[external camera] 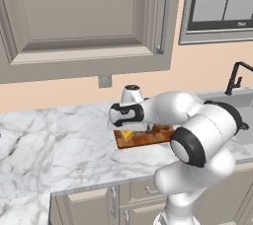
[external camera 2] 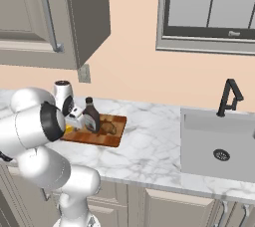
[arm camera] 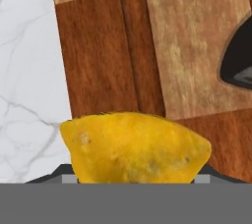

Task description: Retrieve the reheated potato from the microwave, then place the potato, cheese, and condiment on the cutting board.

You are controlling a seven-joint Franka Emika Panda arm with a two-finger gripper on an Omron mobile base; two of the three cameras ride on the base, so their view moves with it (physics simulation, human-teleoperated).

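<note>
- Hand view: bright yellow cheese wedge [arm camera: 135,149] sits between the fingers [arm camera: 135,179], gripped, directly above the brown block-patterned wooden cutting board [arm camera: 98,70].
- Release means lowering straight down.

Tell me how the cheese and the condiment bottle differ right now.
The cheese is a bright yellow wedge; the condiment is a dark brown bottle with a narrow neck. The condiment stands upright on the cutting board, while the cheese sits low between the fingers of the gripper at the board's edge. The condiment rises taller than the cheese. Both are over the same board.
</note>
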